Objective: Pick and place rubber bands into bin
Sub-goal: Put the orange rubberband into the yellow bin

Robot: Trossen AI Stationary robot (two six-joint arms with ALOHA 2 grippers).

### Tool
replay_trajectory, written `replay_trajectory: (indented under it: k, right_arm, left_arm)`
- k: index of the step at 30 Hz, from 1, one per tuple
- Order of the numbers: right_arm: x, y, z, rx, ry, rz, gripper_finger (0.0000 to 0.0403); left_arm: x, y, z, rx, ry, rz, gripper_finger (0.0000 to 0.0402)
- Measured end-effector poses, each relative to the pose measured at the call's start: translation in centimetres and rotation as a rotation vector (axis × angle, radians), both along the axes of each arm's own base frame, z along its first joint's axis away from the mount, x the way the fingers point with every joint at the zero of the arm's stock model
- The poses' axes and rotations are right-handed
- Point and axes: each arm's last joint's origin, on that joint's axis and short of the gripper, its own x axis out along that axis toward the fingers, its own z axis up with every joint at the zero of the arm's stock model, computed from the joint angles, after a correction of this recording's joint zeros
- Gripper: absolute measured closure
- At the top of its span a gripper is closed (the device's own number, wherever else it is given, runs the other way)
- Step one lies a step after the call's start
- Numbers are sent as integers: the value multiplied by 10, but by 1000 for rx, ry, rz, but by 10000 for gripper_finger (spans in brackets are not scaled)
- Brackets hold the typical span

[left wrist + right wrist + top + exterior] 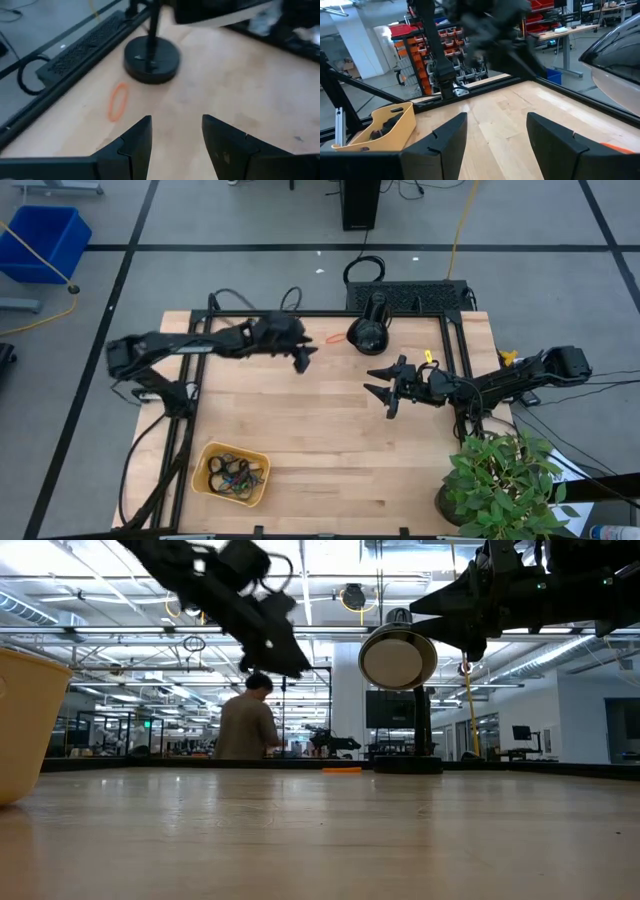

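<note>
An orange rubber band [333, 338] [118, 101] lies flat on the wooden table near its far edge. My left gripper [303, 361] [175, 125] hovers open above the table just left of that band, with nothing between its fingers. The yellow bin [231, 473] [385, 127] stands on the table near the front left and holds several rubber bands [236, 474] in a tangle. My right gripper [378, 388] [495, 122] hangs open over the table's right half, pointing toward the left, and holds nothing.
A black round stand base [368, 335] [151, 59] sits on the table just right of the orange band. A potted plant [505, 485] stands at the front right corner. A black frame rail [330, 313] runs along the far edge. A person [247, 720] stands in the room behind.
</note>
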Motion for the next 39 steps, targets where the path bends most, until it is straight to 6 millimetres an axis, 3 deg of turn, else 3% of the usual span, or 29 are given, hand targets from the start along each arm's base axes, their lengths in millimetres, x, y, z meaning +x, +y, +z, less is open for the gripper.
replay_trajectory:
  k: [9,17,24,39]
  right_arm:
    - [0,0,0,-3,4,-3,206]
    - [0,0,-5,1,55,-3,206]
    - [0,0,-8,14,79,-14,206]
    - [-1,-3,-8,83,60,-88,206]
  left_arm:
    - [58,51,-20,80,202,-74,222]
    - [93,78,-25,86,290,-71,222]
    - [102,90,-33,131,323,-58,222]
    - [98,119,-65,118,367,-14,222]
